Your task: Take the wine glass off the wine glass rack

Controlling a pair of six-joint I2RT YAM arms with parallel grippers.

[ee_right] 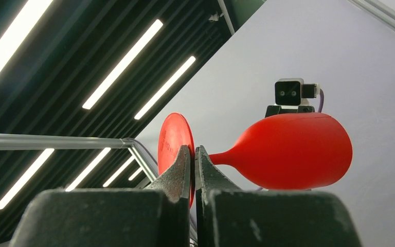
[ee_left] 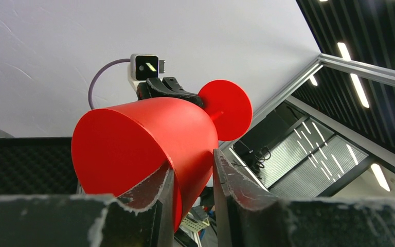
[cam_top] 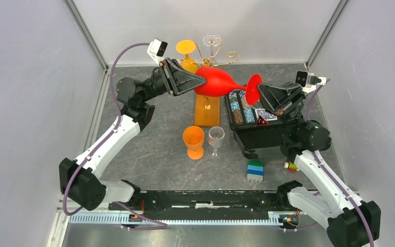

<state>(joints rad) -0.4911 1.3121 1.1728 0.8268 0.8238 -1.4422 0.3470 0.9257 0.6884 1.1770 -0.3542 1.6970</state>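
Note:
A red wine glass (cam_top: 218,82) hangs sideways in the air over the wine glass rack (cam_top: 207,110), whose gold wire arms (cam_top: 221,60) curl behind it. My left gripper (cam_top: 198,81) is shut on the bowl's rim. In the left wrist view one finger sits inside the red wine glass (ee_left: 149,139) and the other presses its outer wall, at the left gripper (ee_left: 193,164). My right gripper (cam_top: 259,94) is shut on the glass's round foot (cam_top: 253,88). In the right wrist view the right gripper (ee_right: 193,152) pinches the foot (ee_right: 172,136) edge-on.
An orange glass (cam_top: 186,49) and a clear glass (cam_top: 212,41) hang on the rack. An orange glass (cam_top: 193,141) and a clear glass (cam_top: 216,139) stand on the table. A black case of chips (cam_top: 252,121) lies under the right arm, stacked blocks (cam_top: 255,171) near it.

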